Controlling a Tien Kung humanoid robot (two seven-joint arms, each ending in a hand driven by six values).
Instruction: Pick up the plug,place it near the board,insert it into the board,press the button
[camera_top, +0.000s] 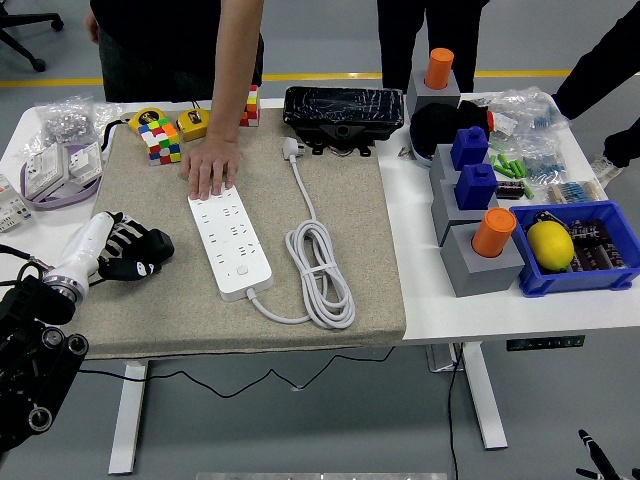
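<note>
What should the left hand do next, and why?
Probably lift the black plug and carry it right toward the power strip. The left hand looks closed over it on the mat, left of the strip, which a person's hand steadies.
</note>
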